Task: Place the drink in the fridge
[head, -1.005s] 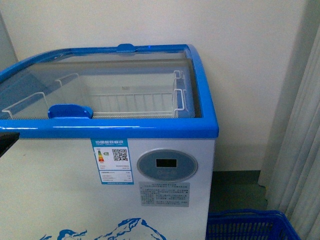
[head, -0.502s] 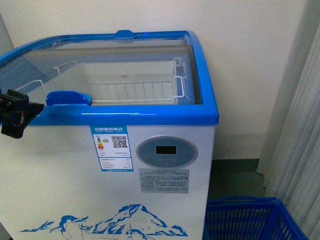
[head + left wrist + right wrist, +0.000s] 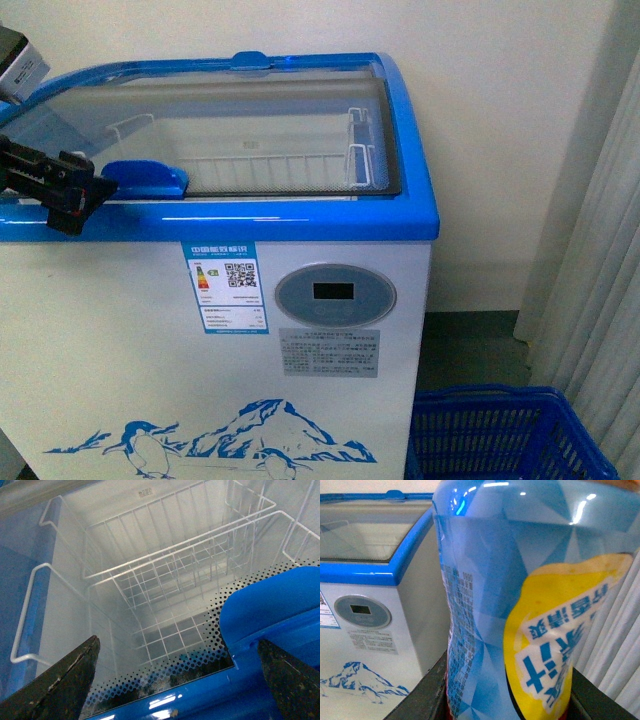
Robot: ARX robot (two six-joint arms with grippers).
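The fridge [image 3: 300, 300] is a white chest cooler with a blue rim and a penguin-and-mountain drawing. Its curved glass lid [image 3: 250, 120] covers the top, with a white wire basket [image 3: 175, 565] below the glass. My left gripper [image 3: 78, 195] hovers open at the front left of the lid, just left of the blue lid handle [image 3: 147, 177]. In the left wrist view that handle [image 3: 270, 610] lies beside one of the spread dark fingers [image 3: 62, 680]. My right gripper [image 3: 507, 702] is shut on the drink bottle [image 3: 520, 595], blue with a yellow label, held to the right of the fridge [image 3: 370, 575].
A blue plastic crate [image 3: 510, 440] stands on the floor at the fridge's right. A pale curtain [image 3: 600, 260] hangs at the far right, and a plain wall runs behind. The fridge front carries a round display panel [image 3: 335, 293].
My left gripper came in from the left edge and rose rightward to the lid handle. The front view now shows more of the fridge's front.
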